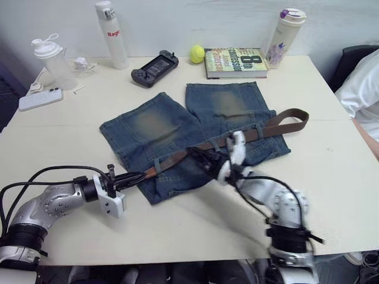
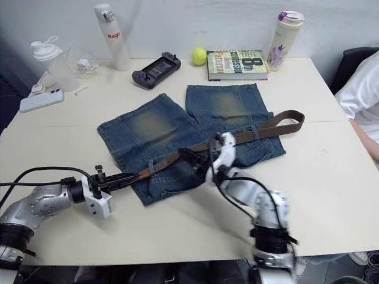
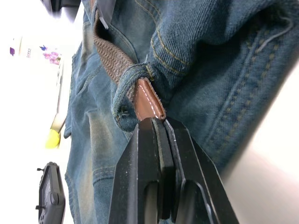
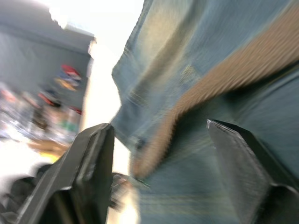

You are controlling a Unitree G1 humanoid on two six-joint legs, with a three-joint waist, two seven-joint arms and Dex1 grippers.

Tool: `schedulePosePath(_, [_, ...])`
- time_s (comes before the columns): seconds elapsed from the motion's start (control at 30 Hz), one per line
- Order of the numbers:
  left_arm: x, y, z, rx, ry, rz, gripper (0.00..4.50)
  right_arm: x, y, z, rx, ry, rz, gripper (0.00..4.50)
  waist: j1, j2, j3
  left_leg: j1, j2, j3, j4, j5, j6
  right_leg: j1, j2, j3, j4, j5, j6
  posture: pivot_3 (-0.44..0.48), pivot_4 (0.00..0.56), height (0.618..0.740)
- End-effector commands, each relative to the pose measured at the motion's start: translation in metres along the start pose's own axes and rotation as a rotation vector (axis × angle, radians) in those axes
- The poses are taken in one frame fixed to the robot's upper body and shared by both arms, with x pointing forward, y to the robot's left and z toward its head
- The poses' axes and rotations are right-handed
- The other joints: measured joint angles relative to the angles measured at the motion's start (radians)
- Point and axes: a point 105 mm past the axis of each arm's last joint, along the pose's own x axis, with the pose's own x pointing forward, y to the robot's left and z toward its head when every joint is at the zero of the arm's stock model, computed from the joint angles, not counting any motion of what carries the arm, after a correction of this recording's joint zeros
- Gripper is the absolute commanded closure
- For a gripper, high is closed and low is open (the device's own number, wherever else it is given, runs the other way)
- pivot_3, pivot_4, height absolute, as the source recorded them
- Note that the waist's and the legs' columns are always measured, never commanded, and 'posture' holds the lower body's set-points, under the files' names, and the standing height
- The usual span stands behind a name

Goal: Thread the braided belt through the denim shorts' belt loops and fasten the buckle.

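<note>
The denim shorts (image 1: 160, 127) lie flat mid-table, waistband toward me. The braided belt (image 1: 278, 121) runs along the waistband and folds back in a bend off the shorts' right side. Its brown leather tip (image 3: 149, 100) pokes out of a belt loop (image 3: 126, 81) at the waistband's left end. My left gripper (image 1: 141, 175) is shut on that tip, as the left wrist view shows (image 3: 158, 122). My right gripper (image 1: 201, 158) hovers open over the belt at mid-waistband, its fingers spread wide (image 4: 159, 128). I cannot make out the buckle.
Along the far edge stand a book (image 1: 237, 62), a yellow ball (image 1: 197, 54), a black game controller (image 1: 154, 68), a white bottle (image 1: 111, 34), a shaker bottle (image 1: 52, 59) and a tumbler (image 1: 285, 35). A phone (image 1: 40, 99) lies far left. A person in white (image 1: 364, 89) sits at right.
</note>
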Motion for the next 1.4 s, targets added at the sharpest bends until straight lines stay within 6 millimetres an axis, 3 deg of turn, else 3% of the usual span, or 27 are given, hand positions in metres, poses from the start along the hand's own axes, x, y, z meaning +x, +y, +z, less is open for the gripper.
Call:
schedulePosePath(0.03, [-0.002,-0.003,0.002,-0.003,-0.003,-0.005,4.50,-0.026,0.020,0.020,-0.527,0.009,0.031,1.25,0.000,0.001,0.000,0.000,-0.001,0.001,0.000,0.000,0.001,0.000,-0.001,0.000,-0.001,0.000,0.000,0.000,0.150,0.740])
schedulePosePath(0.17, [0.000,-0.004,0.003,-0.010,-0.007,-0.004,4.50,-0.049,-0.024,0.024,-1.129,0.147,-0.120,1.25,0.004,0.000,0.000,0.002,0.000,0.002,0.000,-0.001,0.001,0.000,-0.001,-0.003,-0.003,0.000,0.000,0.000,0.150,0.740])
schedulePosePath(0.27, [0.001,-0.004,0.003,-0.012,-0.009,-0.001,4.50,-0.061,-0.070,0.020,-1.542,0.334,-0.212,1.25,0.005,0.000,0.000,0.003,0.000,0.005,0.000,0.001,-0.002,-0.001,-0.003,-0.004,-0.003,0.000,0.000,0.000,0.150,0.740])
schedulePosePath(0.33, [0.002,-0.003,0.003,-0.014,-0.009,0.005,4.50,-0.064,-0.091,0.016,-1.725,0.404,-0.215,1.25,0.005,0.000,0.000,0.004,-0.001,0.009,0.002,0.002,-0.003,-0.001,-0.005,-0.007,-0.003,0.000,0.000,0.000,0.150,0.740])
schedulePosePath(0.4, [0.003,-0.003,0.003,-0.014,-0.008,0.008,4.50,-0.060,-0.098,0.016,-1.828,0.406,-0.208,1.25,0.005,0.000,0.000,0.004,-0.001,0.011,0.004,0.001,-0.002,-0.001,-0.007,-0.011,-0.003,0.000,0.000,0.000,0.150,0.740])
schedulePosePath(0.57, [0.004,-0.002,0.003,-0.012,-0.010,0.014,4.50,-0.052,-0.105,0.004,-1.912,0.427,-0.159,1.25,0.008,0.000,0.000,0.005,0.000,0.012,0.007,0.001,-0.002,0.000,-0.009,-0.017,-0.001,0.000,0.000,0.000,0.150,0.740])
schedulePosePath(0.83, [0.001,-0.001,0.003,-0.010,-0.006,0.016,4.50,-0.049,-0.108,-0.002,-1.876,0.435,-0.157,1.25,0.008,-0.002,-0.001,0.006,0.001,0.011,0.009,0.001,-0.002,0.002,-0.009,-0.019,0.000,0.000,0.000,0.000,0.150,0.740])
schedulePosePath(1.07, [-0.001,0.001,0.002,-0.001,-0.004,0.014,4.50,-0.046,-0.106,-0.014,-1.853,0.452,-0.111,4.40,0.008,-0.003,-0.001,0.006,0.001,0.011,0.009,0.001,-0.002,0.002,-0.009,-0.019,0.000,0.000,0.000,0.000,0.150,0.740])
schedulePosePath(1.27, [-0.007,0.000,-0.001,0.005,0.006,0.002,4.50,-0.044,-0.103,-0.018,-1.813,0.448,-0.105,4.47,0.008,-0.003,-0.001,0.006,0.001,0.011,0.010,0.001,-0.002,0.002,-0.009,-0.019,0.000,0.000,0.000,0.000,0.150,0.740])
schedulePosePath(1.4, [-0.035,-0.015,-0.008,0.016,0.044,-0.098,4.50,-0.041,-0.101,-0.019,-1.796,0.439,-0.110,4.47,0.001,-0.003,-0.001,0.006,0.001,0.011,0.010,0.001,-0.002,0.002,-0.009,-0.020,0.001,0.000,0.000,0.000,0.150,0.740])
